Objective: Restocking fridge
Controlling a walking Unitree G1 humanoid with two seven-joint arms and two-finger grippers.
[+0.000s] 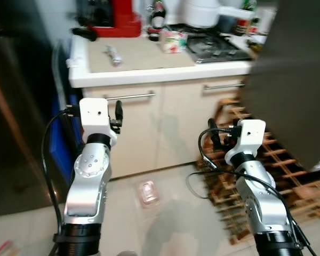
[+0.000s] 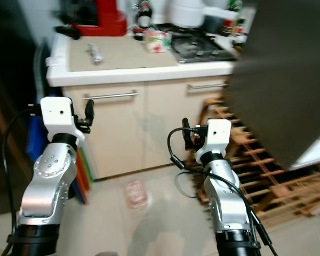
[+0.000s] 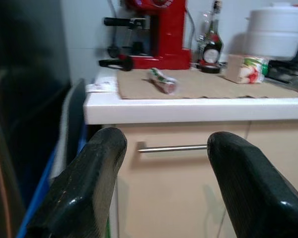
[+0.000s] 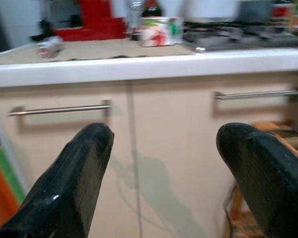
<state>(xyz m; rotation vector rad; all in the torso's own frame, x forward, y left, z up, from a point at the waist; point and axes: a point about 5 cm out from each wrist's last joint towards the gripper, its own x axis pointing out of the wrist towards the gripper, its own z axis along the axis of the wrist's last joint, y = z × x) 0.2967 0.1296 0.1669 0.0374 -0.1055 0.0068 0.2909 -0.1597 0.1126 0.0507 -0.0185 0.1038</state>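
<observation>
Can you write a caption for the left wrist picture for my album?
Open left gripper facing a counter with a red coffee machine, a bottle and a white pot.

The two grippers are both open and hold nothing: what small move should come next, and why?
Probably step closer to the counter. The left gripper and right gripper hang open before the cabinet doors, short of the small carton and wrapped packet on top.
</observation>
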